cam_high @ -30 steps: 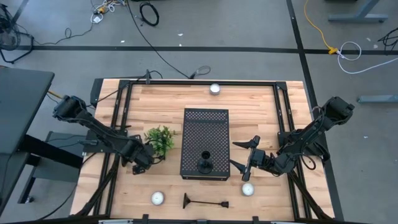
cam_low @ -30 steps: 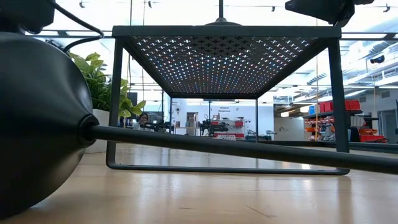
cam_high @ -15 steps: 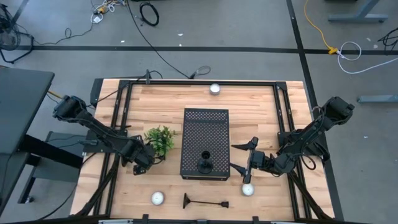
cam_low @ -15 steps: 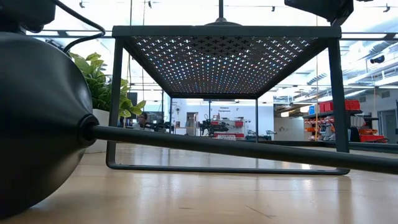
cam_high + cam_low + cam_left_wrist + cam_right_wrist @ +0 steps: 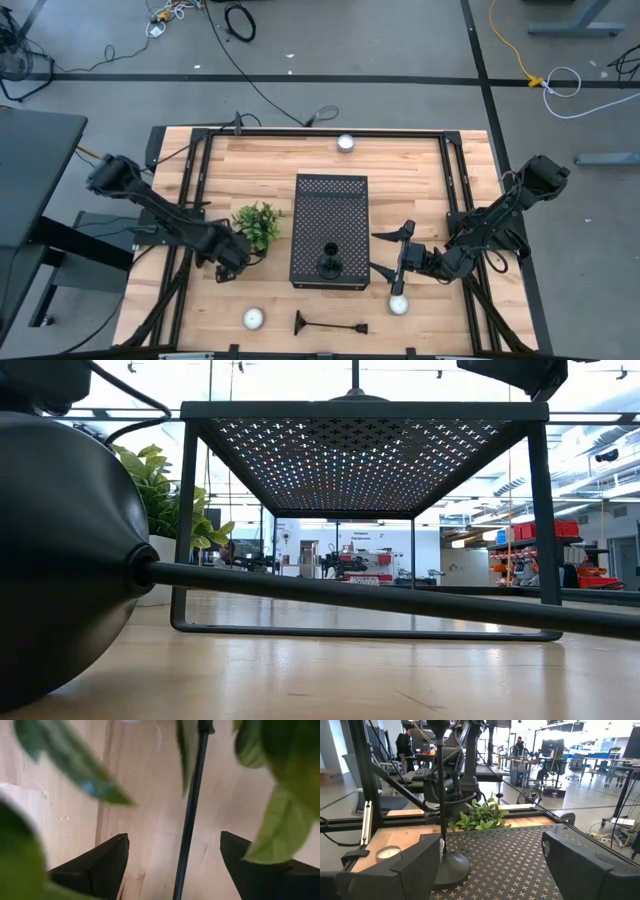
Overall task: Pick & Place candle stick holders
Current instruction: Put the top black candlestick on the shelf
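Observation:
One black candle stick holder (image 5: 327, 265) stands upright on its round base on the perforated black box (image 5: 330, 205). Another holder (image 5: 330, 326) lies on its side near the table's front edge and fills the low view (image 5: 60, 560). The thin stem of a third holder (image 5: 192, 805) lies on the wood under the plant's leaves. My left gripper (image 5: 232, 268) points down over it, and in its wrist view (image 5: 174, 836) it is open, with a finger on each side of the stem and a gap on both sides. My right gripper (image 5: 393, 250) is open and level, right of the box, facing the standing holder (image 5: 440, 780).
A small green plant (image 5: 258, 225) stands just left of the box, and its leaves hang over my left gripper. White round candles sit at the far edge (image 5: 346, 142), the near left (image 5: 254, 318) and under my right gripper (image 5: 398, 304). Black rails frame the table.

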